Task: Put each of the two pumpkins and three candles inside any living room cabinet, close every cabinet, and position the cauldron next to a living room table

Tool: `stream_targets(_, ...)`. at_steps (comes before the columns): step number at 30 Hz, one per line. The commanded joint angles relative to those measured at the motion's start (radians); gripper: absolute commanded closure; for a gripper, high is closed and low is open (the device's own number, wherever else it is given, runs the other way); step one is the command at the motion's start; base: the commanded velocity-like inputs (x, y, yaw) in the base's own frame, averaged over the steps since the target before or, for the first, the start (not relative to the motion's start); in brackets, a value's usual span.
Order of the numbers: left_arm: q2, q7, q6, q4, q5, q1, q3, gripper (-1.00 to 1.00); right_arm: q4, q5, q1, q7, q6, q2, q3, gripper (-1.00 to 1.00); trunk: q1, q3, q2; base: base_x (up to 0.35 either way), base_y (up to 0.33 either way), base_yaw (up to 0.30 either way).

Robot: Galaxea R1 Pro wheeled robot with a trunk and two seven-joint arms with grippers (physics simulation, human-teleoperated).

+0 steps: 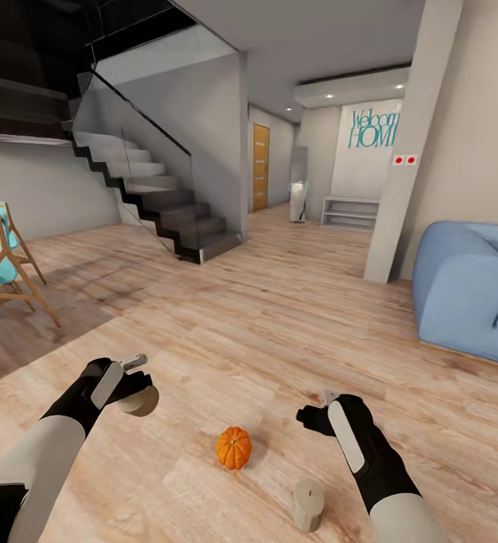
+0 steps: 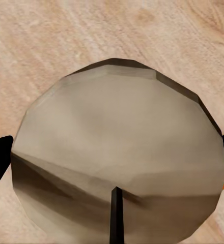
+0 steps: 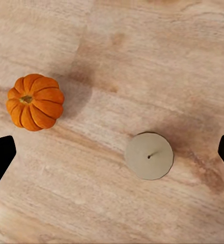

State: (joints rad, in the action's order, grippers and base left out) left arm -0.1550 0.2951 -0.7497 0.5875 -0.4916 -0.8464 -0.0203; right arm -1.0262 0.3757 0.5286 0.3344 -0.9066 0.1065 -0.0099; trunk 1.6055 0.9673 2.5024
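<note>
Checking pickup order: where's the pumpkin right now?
In the head view the pumpkin sits on the wood floor between the two arms, with a standing candle just right of it, under the right hand.

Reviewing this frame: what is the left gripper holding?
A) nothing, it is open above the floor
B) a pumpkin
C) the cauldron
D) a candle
D: the left gripper is closed on a candle, lifted off the floor, its beige body between the dark fingers in the left wrist view; the pumpkin and another candle sit on the wooden floor.
</note>
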Motion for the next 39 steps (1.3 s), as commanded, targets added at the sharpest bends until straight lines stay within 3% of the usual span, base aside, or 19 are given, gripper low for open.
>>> stream_targets(1, 0.000, 0.006, -0.003, 0.002, -0.009, 0.000, -0.001, 1.00, -0.001, 0.011, 0.001, 0.009, -0.003, 0.000, 0.000, -1.00, 0.000, 0.001, 0.000, 0.048, 0.001, 0.000)
stream_targets(16, 0.000, 0.004, -0.003, 0.004, -0.010, 0.000, -0.001, 1.00, 0.004, 0.011, 0.001, 0.008, -0.016, -0.002, 0.002, -1.00, 0.000, 0.001, 0.000, 0.043, 0.000, 0.000)
stream_targets(20, 0.000, 0.004, -0.004, 0.004, -0.011, 0.000, -0.001, 1.00, 0.017, 0.010, 0.001, 0.009, -0.019, -0.002, 0.001, -1.00, 0.002, 0.017, 0.001, 0.001, 0.000, 0.000)
stream_targets(25, -0.002, 0.004, -0.022, 0.012, -0.016, 0.001, -0.004, 1.00, 0.125, 0.005, 0.043, 0.009, -0.018, -0.003, 0.000, -1.00, 0.004, 0.036, 0.003, 0.000, 0.000, 0.000)
stream_targets(28, -0.002, 0.001, -0.060, 0.067, -0.017, 0.001, -0.005, 1.00, 0.163, 0.003, 0.060, 0.009, -0.017, -0.002, 0.000, -1.00, 0.005, 0.047, 0.003, 0.000, 0.000, 0.000)
stream_targets(33, -0.006, 0.001, -0.176, 0.321, -0.018, 0.006, -0.005, 1.00, 0.202, 0.001, 0.075, 0.009, -0.017, 0.000, 0.001, -1.00, 0.008, 0.067, 0.004, 0.000, 0.000, 0.000)
stream_targets(39, -0.003, 0.004, -0.220, 0.409, -0.017, 0.009, -0.005, 1.00, 0.284, 0.000, 0.109, 0.012, -0.011, 0.001, 0.002, -1.00, 0.010, 0.090, 0.006, 0.000, 0.000, 0.000)
